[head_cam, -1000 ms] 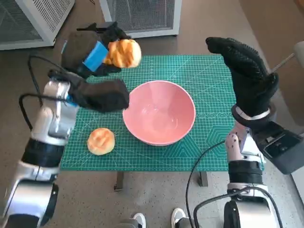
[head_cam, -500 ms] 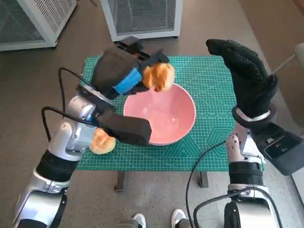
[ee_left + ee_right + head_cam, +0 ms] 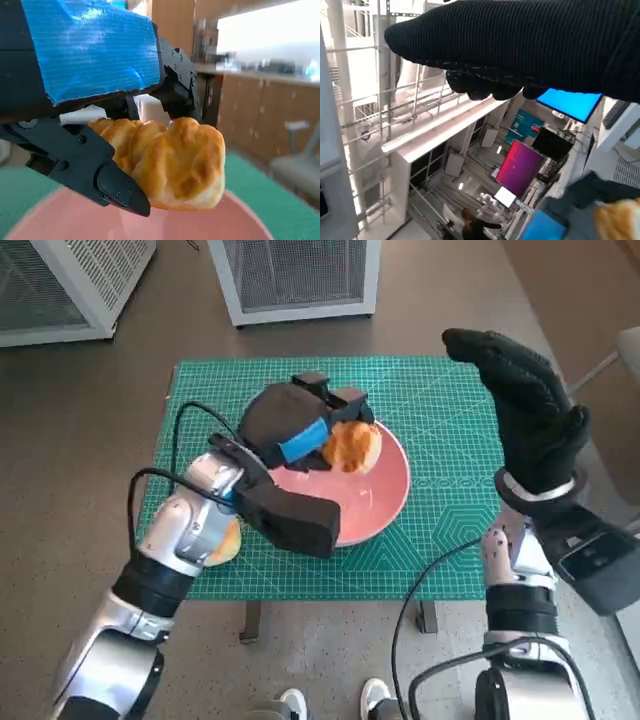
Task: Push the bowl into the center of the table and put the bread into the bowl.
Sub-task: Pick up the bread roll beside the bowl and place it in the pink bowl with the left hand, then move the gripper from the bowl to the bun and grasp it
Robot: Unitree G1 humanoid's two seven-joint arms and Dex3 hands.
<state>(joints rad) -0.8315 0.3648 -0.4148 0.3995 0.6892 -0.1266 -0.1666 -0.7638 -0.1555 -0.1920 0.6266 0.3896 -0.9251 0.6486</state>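
Fingers (image 3: 117, 187) of the left hand (image 3: 290, 430) were closed around a bread roll (image 3: 350, 445), holding it just above the pink bowl (image 3: 385, 495) near the middle of the green mat (image 3: 440, 410). The roll appeared golden-brown, glossy and ridged. The right hand (image 3: 525, 405) was raised beside the table, fingers extended, holding nothing. A second roll (image 3: 228, 540) lay mostly hidden behind the left forearm.
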